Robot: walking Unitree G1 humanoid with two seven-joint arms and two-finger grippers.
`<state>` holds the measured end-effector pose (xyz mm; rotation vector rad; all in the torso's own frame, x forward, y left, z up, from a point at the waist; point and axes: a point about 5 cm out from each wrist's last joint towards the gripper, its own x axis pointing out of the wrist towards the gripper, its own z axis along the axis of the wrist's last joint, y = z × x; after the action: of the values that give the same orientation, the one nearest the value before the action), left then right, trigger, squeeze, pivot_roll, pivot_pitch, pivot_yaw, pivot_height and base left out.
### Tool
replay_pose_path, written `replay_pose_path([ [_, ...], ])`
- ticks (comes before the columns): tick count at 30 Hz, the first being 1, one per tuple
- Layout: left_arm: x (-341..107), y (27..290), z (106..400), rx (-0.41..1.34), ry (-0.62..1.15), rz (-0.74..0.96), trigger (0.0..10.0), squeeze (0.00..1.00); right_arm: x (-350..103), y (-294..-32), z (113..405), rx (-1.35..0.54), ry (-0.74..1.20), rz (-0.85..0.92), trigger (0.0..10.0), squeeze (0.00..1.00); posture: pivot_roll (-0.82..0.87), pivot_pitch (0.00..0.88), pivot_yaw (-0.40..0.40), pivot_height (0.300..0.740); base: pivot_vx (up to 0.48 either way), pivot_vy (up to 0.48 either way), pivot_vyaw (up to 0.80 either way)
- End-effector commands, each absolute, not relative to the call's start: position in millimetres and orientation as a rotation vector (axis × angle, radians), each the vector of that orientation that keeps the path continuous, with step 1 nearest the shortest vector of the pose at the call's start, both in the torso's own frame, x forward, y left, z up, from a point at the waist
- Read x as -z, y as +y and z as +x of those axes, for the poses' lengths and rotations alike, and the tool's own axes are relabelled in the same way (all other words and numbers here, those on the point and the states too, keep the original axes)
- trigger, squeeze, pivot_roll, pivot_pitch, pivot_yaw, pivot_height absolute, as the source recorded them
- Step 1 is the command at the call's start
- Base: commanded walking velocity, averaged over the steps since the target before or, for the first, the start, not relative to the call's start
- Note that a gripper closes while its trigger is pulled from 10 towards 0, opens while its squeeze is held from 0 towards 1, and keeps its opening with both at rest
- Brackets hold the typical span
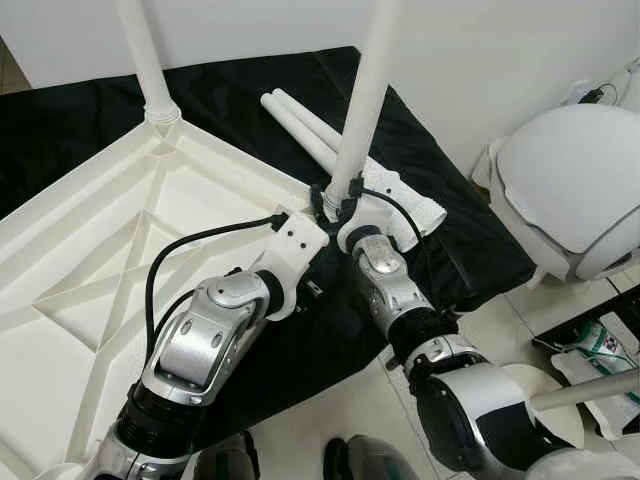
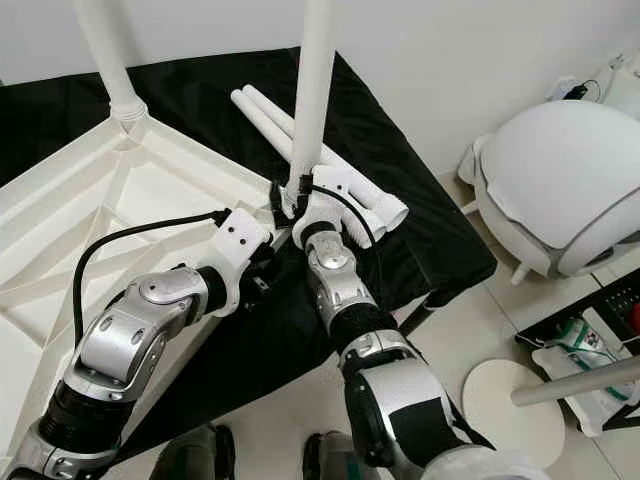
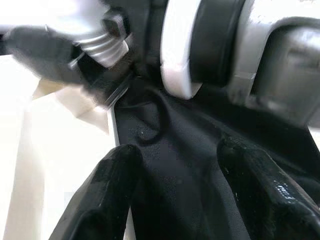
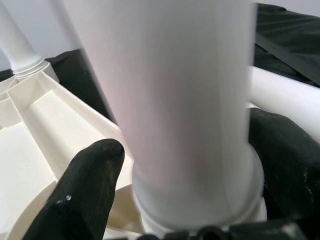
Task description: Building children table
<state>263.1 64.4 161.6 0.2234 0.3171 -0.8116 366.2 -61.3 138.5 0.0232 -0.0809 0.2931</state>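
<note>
**White leg between open fingers at the tabletop's near corner**

White plastic made up nearly everything on the black cloth (image 1: pixel 80 120): the upturned children's tabletop (image 1: pixel 90 260), ribbed underside showing, lay across the cloth with one leg (image 1: pixel 145 55) standing upright in its far corner socket. A second leg (image 1: pixel 365 95) stood upright at the corner nearest the robot's right arm, and the right tool (image 1: pixel 338 205) was open around it low down, one black finger (image 4: pixel 82 187) on either side of the tube just above its collar. Two spare legs (image 1: pixel 300 125) lay flat on the cloth just behind that corner, close beside the upright leg.

The left tool (image 3: pixel 185 190) hovered over the cloth just beside the tabletop's edge and close against the right wrist, its fingers (image 3: pixel 107 192) spread with nothing between them.

Room was tight at the right: the cloth's edge dropped to tiled floor (image 1: pixel 500 330), where a white domed object (image 1: pixel 575 180) sat near, well clear of the arms. The wall (image 1: pixel 480 60) stood close behind the cloth.
</note>
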Motion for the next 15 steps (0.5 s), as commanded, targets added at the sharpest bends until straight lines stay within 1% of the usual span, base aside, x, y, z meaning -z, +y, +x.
replay_pose_path([
  [1,-158,66,266,0.742,0.323,0.240,10.0,0.00,-136,-67,366,-0.305,-0.073,0.027,10.0,0.00,0.00,0.042,-0.060,0.740,0.000,0.000,0.00],
  [4,-158,64,266,0.751,0.322,0.243,10.0,0.00,-141,-79,370,-0.333,-0.089,0.010,10.0,0.00,0.00,0.036,-0.059,0.740,0.000,0.000,0.00],
  [5,-158,64,266,0.751,0.322,0.243,10.0,0.00,-141,-79,370,-0.333,-0.089,0.010,10.0,0.00,0.00,0.036,-0.059,0.740,0.000,0.000,0.00],
  [6,-157,63,265,0.759,0.322,0.246,10.0,0.00,-144,-85,371,-0.346,-0.101,-0.003,10.0,0.00,-0.01,0.033,-0.057,0.740,0.000,0.000,0.00],
  [7,-157,63,265,0.759,0.322,0.246,10.0,0.00,-144,-85,371,-0.346,-0.101,-0.003,10.0,0.00,-0.01,0.033,-0.057,0.740,0.000,0.000,0.00],
  [9,-157,62,265,0.772,0.322,0.251,10.0,0.00,-150,-97,374,-0.371,-0.114,-0.023,10.0,0.00,-0.01,0.028,-0.054,0.740,0.000,0.000,0.00],
  [11,-157,62,265,0.772,0.322,0.251,10.0,0.00,-150,-97,374,-0.371,-0.114,-0.023,10.0,0.00,-0.01,0.028,-0.054,0.740,0.000,0.000,0.00],
  [14,-157,60,265,0.783,0.321,0.256,10.0,0.00,-155,-107,377,-0.457,-0.117,-0.048,10.0,0.00,-0.01,0.019,-0.049,0.740,0.000,0.000,0.00],
  [15,-157,60,265,0.783,0.321,0.256,10.0,0.00,-155,-107,377,-0.457,-0.117,-0.048,10.0,0.00,-0.01,0.019,-0.049,0.740,0.000,0.000,0.00],
])
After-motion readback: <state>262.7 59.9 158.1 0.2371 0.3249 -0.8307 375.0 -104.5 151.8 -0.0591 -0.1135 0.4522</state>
